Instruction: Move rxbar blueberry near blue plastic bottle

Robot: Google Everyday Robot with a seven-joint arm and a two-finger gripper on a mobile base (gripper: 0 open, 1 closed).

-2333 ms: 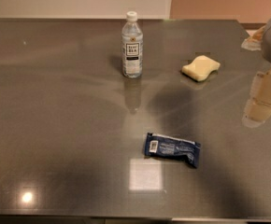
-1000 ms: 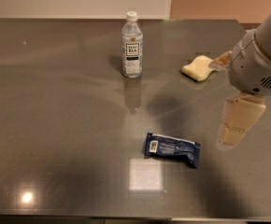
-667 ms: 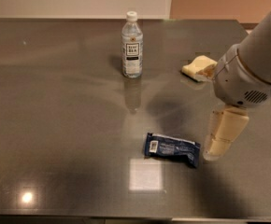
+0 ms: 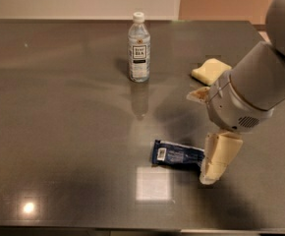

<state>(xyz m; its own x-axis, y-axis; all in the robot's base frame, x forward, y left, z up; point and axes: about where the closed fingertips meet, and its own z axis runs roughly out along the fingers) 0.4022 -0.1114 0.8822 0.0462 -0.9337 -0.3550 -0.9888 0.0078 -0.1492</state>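
The rxbar blueberry (image 4: 176,154), a flat dark blue wrapper with a white label patch, lies on the dark table near the front centre. The blue plastic bottle (image 4: 139,47), clear with a white cap and a dark-and-white label, stands upright at the back centre, well apart from the bar. My gripper (image 4: 216,159) hangs from the grey arm on the right, its cream-coloured end right at the bar's right end and covering that tip.
A pale yellow sponge (image 4: 210,71) lies at the back right, partly behind my arm. The dark grey table (image 4: 59,132) shows bright light reflections at the front. Its front edge runs along the bottom of the view.
My arm has swung in from the right edge toward the left and front, bringing the gripper down to the bar's right end. The bar, bottle and sponge have not moved.
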